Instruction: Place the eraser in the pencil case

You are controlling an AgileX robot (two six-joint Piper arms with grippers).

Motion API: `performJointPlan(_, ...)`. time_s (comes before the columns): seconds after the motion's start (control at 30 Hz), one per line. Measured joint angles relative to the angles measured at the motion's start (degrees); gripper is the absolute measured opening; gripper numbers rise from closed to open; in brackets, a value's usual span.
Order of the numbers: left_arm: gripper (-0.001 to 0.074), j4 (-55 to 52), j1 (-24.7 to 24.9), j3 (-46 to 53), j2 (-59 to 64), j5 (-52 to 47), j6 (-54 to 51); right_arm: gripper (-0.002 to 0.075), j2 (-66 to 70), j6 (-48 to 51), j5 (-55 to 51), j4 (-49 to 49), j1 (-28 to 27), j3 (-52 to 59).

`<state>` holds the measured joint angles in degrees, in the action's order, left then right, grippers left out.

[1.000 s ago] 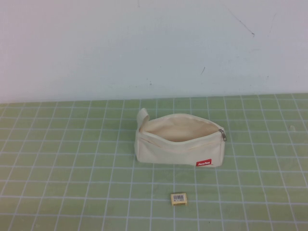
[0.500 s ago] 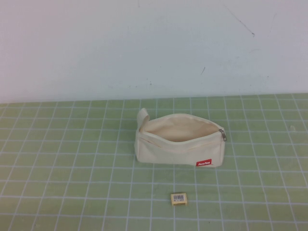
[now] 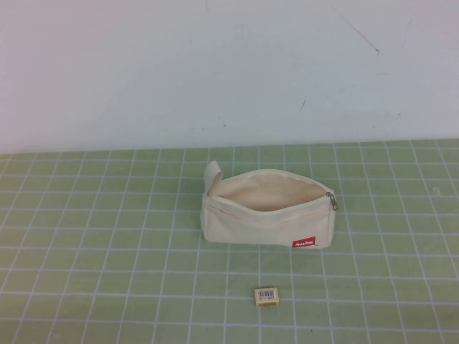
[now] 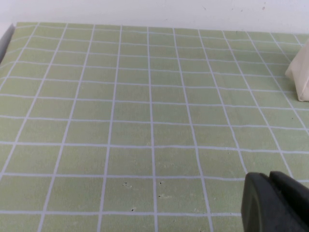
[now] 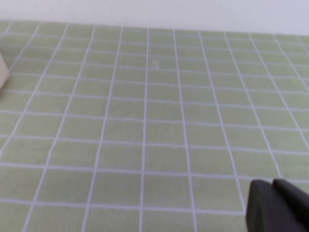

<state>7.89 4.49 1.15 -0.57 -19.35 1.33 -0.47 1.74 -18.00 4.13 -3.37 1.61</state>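
The cream canvas pencil case [image 3: 267, 208] lies unzipped in the middle of the green grid mat, mouth open upward, fabric loop at its left end, zipper pull at its right end, red tag on the front. Its edge shows in the left wrist view [image 4: 300, 77] and barely in the right wrist view [image 5: 2, 72]. The tan eraser [image 3: 267, 295] with a barcode label lies on the mat in front of the case, apart from it. Neither arm shows in the high view. My left gripper [image 4: 271, 200] and right gripper [image 5: 274, 203] are shut and empty above bare mat.
The green grid mat [image 3: 107, 272] covers the table up to a white wall [image 3: 215, 72] at the back. A small pale speck [image 3: 435, 190] lies on the mat at the far right.
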Motion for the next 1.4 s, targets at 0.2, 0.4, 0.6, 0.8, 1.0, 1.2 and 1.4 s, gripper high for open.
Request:
performJointPlan(0.2,-0.0001,0.00,0.00,0.00,0.00,0.00,0.00,-0.0001,0.00,4.11,9.82,0.00,0.00,0.00)
performJointPlan(0.4,-0.0001,0.00,0.00,0.00,0.00,0.00,0.00,-0.0001,0.00,5.26,29.00,0.00,0.00,0.00)
performJointPlan(0.6,-0.0001,0.00,0.00,0.00,0.00,0.00,0.00,-0.0001,0.00,4.58,44.25,-0.44,0.00,0.00)
performJointPlan(0.8,-0.0001,0.00,0.00,0.00,0.00,0.00,0.00,-0.0001,0.00,3.18,47.98,-8.96,0.00,0.00)
performJointPlan(1.0,-0.0001,0.00,0.00,0.00,0.00,0.00,0.00,-0.0001,0.00,4.59,40.86,-11.55,0.00,-8.39)
performJointPlan(1.2,-0.0001,0.00,0.00,0.00,0.00,0.00,0.00,-0.0001,3.59,8.42,18.54,-11.48,0.00,-26.51)
performJointPlan(1.4,-0.0001,0.00,0.00,0.00,0.00,0.00,0.00,-0.0001,19.37,15.74,-7.68,-13.71,0.00,-41.39)
